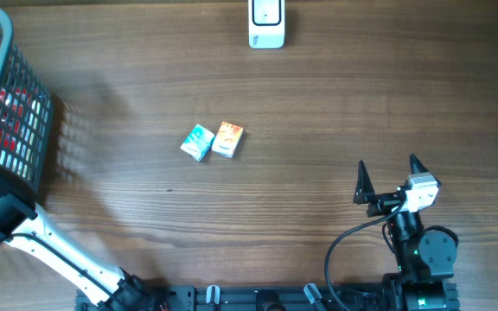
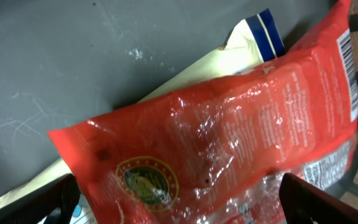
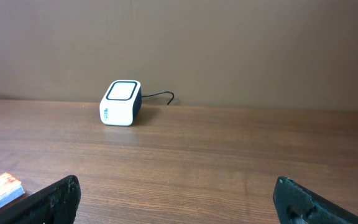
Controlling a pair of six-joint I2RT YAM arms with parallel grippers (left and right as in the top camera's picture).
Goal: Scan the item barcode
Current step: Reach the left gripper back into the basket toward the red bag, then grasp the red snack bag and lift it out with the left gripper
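Left wrist view alone showed red packet [image 2: 229,137] in basket [image 1: 24,130], left gripper [image 2: 185,199] wide over it. Overhead alone showed teal box [image 1: 199,142] beside orange box [image 1: 228,138]. Right gripper [image 3: 179,199] wide, empty, faced scanner [image 3: 120,102].

Mock shop checkout: barcode scanner [image 1: 266,24], shopping basket [image 1: 5,47], wooden tabletop [image 1: 318,112].

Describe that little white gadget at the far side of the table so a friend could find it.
Take the wooden table and follow it to its far edge. Near the middle of that edge stands the scanner, a small block with a dark cable behind. Unlike the teal box and orange box lying side by side mid-table, it is white and stands alone.
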